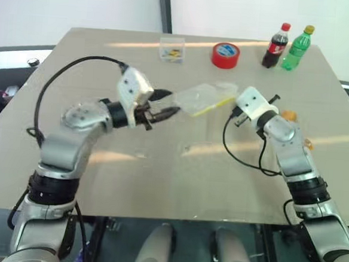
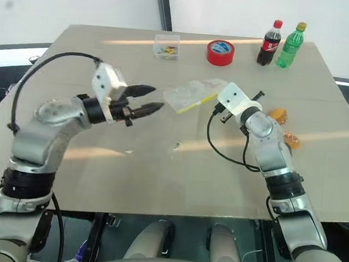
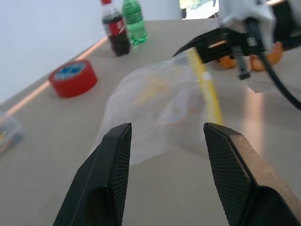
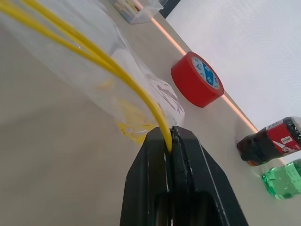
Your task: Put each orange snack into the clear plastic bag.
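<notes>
One crinkly clear plastic bag — yellow-sealed.

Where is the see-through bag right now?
The clear bag hangs mid-table between the two grippers, its yellow strip pinched in the right gripper, with the red tape behind it.

Left arm: I see it raised, elbow bent.
Left gripper: level, fingers spread, holding nothing.
Right arm: I have it reaching forward.
Right gripper: fingers pinched together.
</notes>
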